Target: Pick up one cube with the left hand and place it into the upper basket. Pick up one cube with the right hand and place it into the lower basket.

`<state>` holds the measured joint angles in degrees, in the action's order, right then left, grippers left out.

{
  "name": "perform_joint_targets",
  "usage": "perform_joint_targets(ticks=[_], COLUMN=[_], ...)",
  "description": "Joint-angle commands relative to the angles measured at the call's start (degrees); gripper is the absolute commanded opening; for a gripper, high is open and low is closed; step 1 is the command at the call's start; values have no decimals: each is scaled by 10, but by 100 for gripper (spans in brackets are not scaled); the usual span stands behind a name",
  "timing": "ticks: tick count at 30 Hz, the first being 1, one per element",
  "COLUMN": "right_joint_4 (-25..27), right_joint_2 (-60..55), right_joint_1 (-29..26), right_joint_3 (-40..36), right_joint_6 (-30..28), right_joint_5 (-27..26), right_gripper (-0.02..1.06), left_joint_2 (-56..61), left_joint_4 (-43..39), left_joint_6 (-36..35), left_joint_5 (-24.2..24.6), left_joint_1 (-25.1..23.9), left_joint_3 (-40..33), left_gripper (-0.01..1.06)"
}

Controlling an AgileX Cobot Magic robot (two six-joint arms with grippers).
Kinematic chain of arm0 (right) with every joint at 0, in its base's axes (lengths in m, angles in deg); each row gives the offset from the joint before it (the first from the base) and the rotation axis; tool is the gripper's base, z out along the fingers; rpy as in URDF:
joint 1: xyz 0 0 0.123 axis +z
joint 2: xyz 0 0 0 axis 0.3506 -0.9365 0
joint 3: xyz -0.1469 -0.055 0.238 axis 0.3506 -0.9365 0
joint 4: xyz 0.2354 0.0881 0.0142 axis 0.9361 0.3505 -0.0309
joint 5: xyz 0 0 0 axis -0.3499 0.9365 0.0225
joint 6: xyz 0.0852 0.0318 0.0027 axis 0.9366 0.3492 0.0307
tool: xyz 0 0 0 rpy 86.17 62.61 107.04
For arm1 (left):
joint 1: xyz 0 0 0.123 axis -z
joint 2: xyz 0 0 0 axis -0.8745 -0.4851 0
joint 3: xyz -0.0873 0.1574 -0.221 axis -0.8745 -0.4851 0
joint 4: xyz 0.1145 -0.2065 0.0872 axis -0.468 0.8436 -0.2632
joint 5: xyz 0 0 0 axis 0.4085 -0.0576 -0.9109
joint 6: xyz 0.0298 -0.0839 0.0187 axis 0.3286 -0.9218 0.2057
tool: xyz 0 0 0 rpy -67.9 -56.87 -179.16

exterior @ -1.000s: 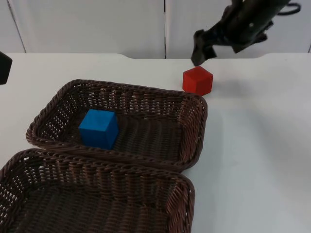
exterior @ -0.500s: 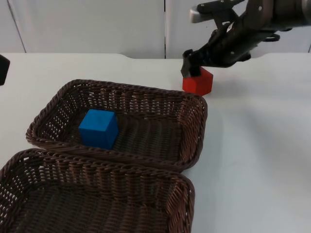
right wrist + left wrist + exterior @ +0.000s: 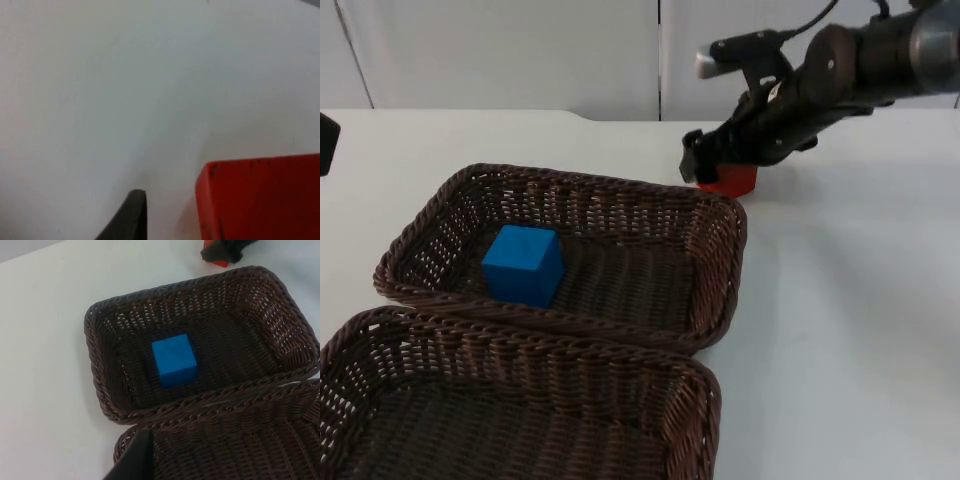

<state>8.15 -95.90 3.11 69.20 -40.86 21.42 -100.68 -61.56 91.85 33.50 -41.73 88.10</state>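
White table bearing two wicker baskets: lower basket empty; upper basket holding the blue cube. Right gripper, fingers spread, straddles the red cube on the table beside the upper basket. Left gripper waits above the baskets; finger state indiscernible.

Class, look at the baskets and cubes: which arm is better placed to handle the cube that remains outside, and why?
Right. The right gripper is down at the red cube, on the table just beyond the upper basket. The blue cube already sits in that basket, and the left arm waits.
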Motion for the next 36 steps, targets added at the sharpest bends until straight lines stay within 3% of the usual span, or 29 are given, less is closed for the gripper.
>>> perform_joint_targets(ticks=[1,3,7,9,11,12,17,36], right_joint_4=[1,1,-1,-1,-1,-1,-1,-7], right_joint_2=[-1,-3,-3,-3,-3,-3,8,229], right_joint_1=[2,2,2,2,2,2,2,2], right_joint_3=[5,5,5,5,5,5,5,5], right_joint_6=[3,4,4,4,4,4,4,1], right_joint_5=[-11,-11,-13,-10,1,1,21,200], right_gripper=[103,102,91,77,55,55,0,0], left_joint_2=[3,3,3,3,3,3,3,3], left_joint_4=[-3,-7,-9,-9,-9,-9,-13,-13], left_joint_6=[1,1,1,1,1,1,1,1], left_joint_5=[-1,-1,-1,-1,-1,-1,-1,-1], left_joint_1=[4,4,4,4,4,4,4,4], left_joint_3=[-2,-2,-2,-2,-2,-2,-2,-2], left_gripper=[105,105,105,105,105,105,105,105])
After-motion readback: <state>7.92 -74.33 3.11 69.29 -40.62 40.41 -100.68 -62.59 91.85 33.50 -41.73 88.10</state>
